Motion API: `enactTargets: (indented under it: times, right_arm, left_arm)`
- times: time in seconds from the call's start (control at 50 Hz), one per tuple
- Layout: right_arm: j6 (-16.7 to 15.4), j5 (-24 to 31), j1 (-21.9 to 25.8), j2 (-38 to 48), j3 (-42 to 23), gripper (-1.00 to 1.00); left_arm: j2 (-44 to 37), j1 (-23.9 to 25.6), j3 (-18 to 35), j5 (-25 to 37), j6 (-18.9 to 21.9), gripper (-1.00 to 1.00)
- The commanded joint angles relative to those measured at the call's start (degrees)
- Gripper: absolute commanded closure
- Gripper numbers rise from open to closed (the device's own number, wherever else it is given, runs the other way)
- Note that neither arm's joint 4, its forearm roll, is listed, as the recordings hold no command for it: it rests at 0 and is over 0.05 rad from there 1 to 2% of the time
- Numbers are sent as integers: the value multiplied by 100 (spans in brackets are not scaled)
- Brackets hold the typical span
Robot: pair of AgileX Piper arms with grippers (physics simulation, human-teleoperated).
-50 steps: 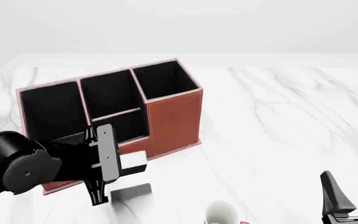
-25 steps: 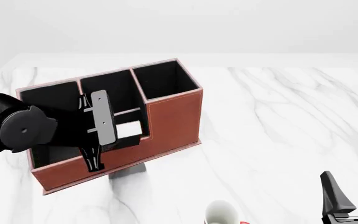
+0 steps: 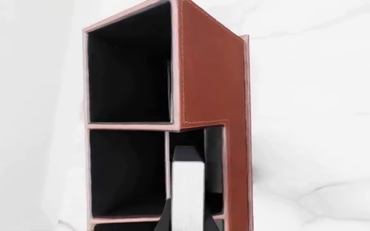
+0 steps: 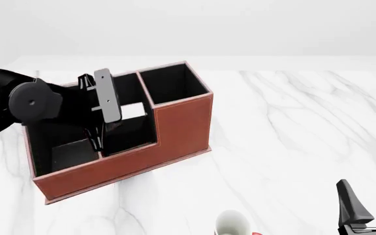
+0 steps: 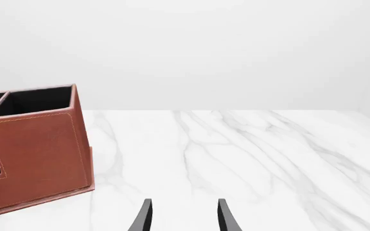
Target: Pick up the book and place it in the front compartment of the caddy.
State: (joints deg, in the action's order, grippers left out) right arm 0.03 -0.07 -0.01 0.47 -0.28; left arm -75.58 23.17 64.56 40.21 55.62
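Observation:
My left gripper (image 4: 124, 119) is shut on the book (image 4: 133, 111), of which only the white edge shows in the front view. It holds the book over the caddy (image 4: 181, 127), at the low front compartment (image 4: 135, 135). In the left wrist view the book (image 3: 188, 192) stands edge-on between my fingers (image 3: 165, 222), in line with the small cell (image 3: 214, 159) of the caddy (image 3: 211, 72). I cannot tell whether the book touches the cell's floor. My right gripper (image 4: 365, 205) is open and empty near the table's front right edge, and also shows in the right wrist view (image 5: 183, 219).
A white mug (image 4: 232, 224) stands at the table's front edge, left of my right gripper. The caddy (image 5: 40, 154) shows in the right wrist view, far from that gripper. My left arm's black body (image 4: 18, 105) hangs over the caddy's wide end cell.
My left gripper has lifted the book from in front of the caddy and carried it back and up over the low front cell. The right arm has not moved.

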Motion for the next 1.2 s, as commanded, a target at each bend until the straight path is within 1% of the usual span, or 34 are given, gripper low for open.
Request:
enactTargets:
  times: [0.02,0.1,0.26,0.28,0.32,0.36,0.46,0.5,0.64,0.72,0.74,0.78,0.88,1.02,1.06,1.14,1.2]
  right_arm:
    - [0,0,-1,-4,3,-100]
    - [1,0,1,-4,3,-100]
    - [0,0,0,-4,3,-100]
    - [-1,0,1,-6,3,-100]
    - [-1,0,0,-5,3,-100]
    - [-1,0,0,-5,3,-100]
    - [-1,0,0,-6,3,-100]
    - [0,0,-1,-5,3,-100]
    - [1,0,-1,-5,3,-100]
    - [-1,0,-1,-4,3,-100]
    - [0,0,-1,-5,3,-100]
    - [1,0,-1,-6,3,-100]
    - [0,0,0,-4,3,-100]
    - [0,0,0,-4,3,-100]
    - [0,0,-1,-4,3,-100]
    - [-1,0,-1,-5,3,-100]
    - [1,0,-1,-4,3,-100]
  left_arm:
    - [-147,-180,479,-52,267,100]
    - [-238,-196,638,-28,226,100]
    - [-407,-297,744,-184,290,100]
    - [-500,-382,855,-234,282,100]
    - [-542,-404,852,-258,321,100]
    - [-572,-372,896,-255,251,100]
    - [-667,-417,859,-378,312,100]
    - [-691,-442,825,-482,402,100]
    - [-816,-464,850,-553,434,100]
    - [-888,-496,784,-650,461,100]
    - [-908,-543,711,-725,543,100]
    - [-908,-522,668,-738,552,100]
    - [-1013,-541,734,-771,540,100]
    - [-1137,-626,746,-869,626,100]
    - [-1185,-684,858,-879,651,100]
    - [-1299,-847,820,-1012,829,100]
    - [-1322,-805,843,-1052,767,100]
